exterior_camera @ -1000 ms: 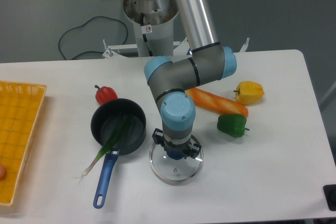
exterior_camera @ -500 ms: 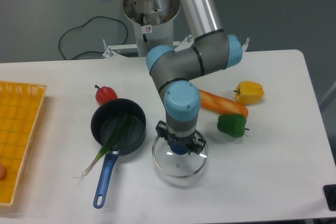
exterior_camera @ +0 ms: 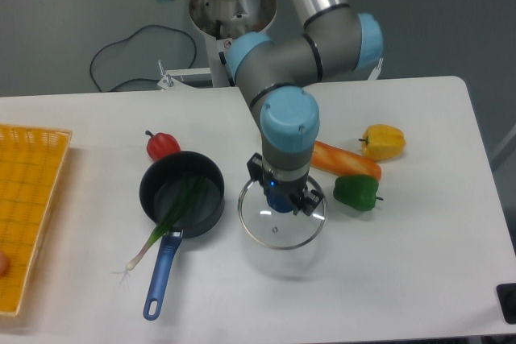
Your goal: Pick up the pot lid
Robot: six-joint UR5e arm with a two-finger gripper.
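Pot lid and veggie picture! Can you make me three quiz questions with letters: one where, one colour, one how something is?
1. Where are the green onion's green leaves?
A) in the crate
B) in the black pan
C) under the carrot

2. What colour is the pan's handle?
A) blue
B) red
C) yellow

3. How is the pot lid?
A) on the pan
B) upside down
C) held by the gripper

1 B: the leaves lie inside the rim.
2 A: the handle shows blue.
3 C: the fingers are around its knob.

pan (exterior_camera: 210, 205) and green pepper (exterior_camera: 355, 191) flank the hand (exterior_camera: 282, 188).
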